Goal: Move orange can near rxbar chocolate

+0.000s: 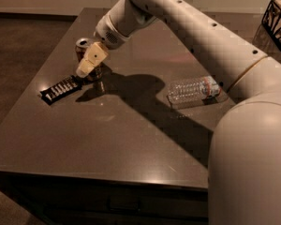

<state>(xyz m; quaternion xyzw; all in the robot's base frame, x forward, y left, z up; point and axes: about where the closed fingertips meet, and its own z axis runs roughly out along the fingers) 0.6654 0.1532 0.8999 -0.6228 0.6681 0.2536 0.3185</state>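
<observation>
The orange can (83,44) stands upright at the far left of the table (131,139), its silver top showing and its body mostly hidden behind my gripper. My gripper (90,68) reaches down from the upper right and is open around the can, whose base is at the table surface. The rxbar chocolate (61,89), a flat black wrapper with white lettering, lies just left of and in front of the can, its right end almost touching the can's base.
A clear plastic water bottle (194,89) lies on its side at the right of the table. A black wire basket (276,20) stands off the table at the top right. My arm crosses the table's far right part.
</observation>
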